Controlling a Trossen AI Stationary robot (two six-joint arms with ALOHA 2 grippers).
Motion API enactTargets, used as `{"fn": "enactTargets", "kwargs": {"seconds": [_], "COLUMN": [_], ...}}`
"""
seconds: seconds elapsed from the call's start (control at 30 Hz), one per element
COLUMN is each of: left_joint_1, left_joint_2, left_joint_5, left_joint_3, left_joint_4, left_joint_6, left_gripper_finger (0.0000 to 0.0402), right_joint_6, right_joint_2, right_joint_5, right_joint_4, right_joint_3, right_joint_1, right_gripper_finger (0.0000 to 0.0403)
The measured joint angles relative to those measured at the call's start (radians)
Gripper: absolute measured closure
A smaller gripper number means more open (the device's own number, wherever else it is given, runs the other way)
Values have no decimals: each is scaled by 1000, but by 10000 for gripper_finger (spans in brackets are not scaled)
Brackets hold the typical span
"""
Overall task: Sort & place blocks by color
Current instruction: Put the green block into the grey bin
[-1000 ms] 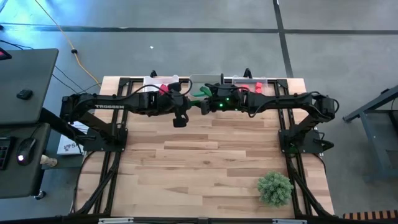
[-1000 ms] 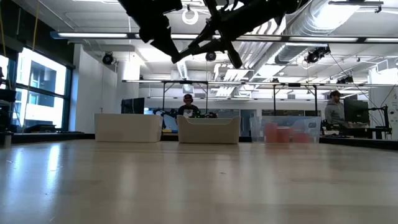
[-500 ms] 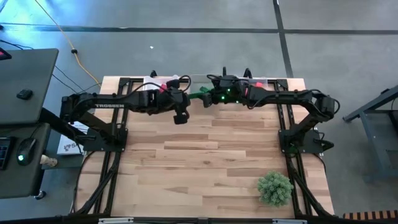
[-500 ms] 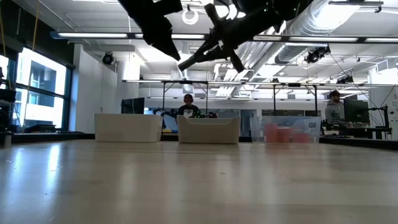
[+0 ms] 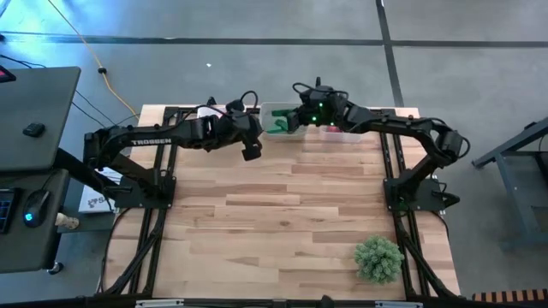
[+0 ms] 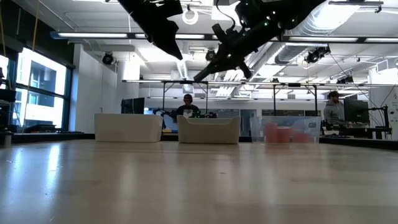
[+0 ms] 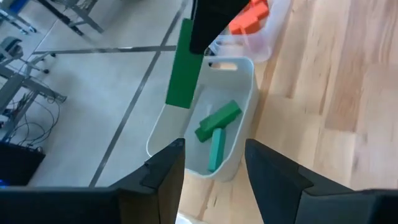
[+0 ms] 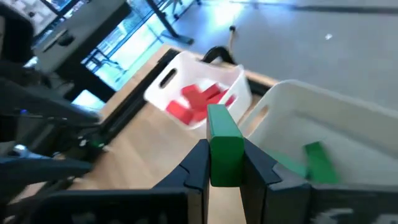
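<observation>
Now R hand (image 8: 225, 167) grips green block (image 8: 224, 144) over middle bin (image 8: 323, 118); L hand (image 7: 211, 162) open, empty.

One green bar (image 8: 224, 144) was held upright between the jaws of the right gripper (image 8: 225, 163), suspended above the middle bin (image 7: 242, 99) at the tabletop's far edge. Two more green bars (image 7: 216, 127) lay inside that bin, crossing one another (one darker, one paler). Several crimson red blocks (image 8: 198, 101) lay piled in the neighbouring white bin (image 8: 168, 78). Coral orange-red blocks (image 7: 250, 15) sat in the clear bin on the other side; the pink blocks (image 6: 283, 134) there showed through its wall in the low view.
</observation>
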Motion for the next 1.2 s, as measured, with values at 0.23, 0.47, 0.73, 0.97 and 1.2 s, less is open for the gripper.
{"fn": "enactTargets", "kwargs": {"seconds": [0.23, 0.47, 0.73, 0.97, 1.2], "left_joint_1": [5, 13, 61, 88, 93], "left_joint_2": [0, 0, 0, 0, 0], "left_joint_5": [7, 7, 2, 2, 7], "left_joint_3": [0, 0, 0, 0, 0], "left_joint_4": [87, 180, 186, 174, 154], "left_joint_6": [-6, -5, -10, -75, -87], "left_gripper_finger": [245, 245, 245, 245, 245], "right_joint_6": [-201, -382, -480, -459, -320], "right_joint_2": [0, 4, 86, 155, 237], "right_joint_5": [55, 78, 46, -1, -30], "right_joint_4": [28, 85, 193, 178, 118], "right_joint_3": [0, 0, 0, 0, 0], "right_joint_1": [-59, -84, -87, -88, -88], "right_gripper_finger": [365, 365, 364, 364, 364]}}
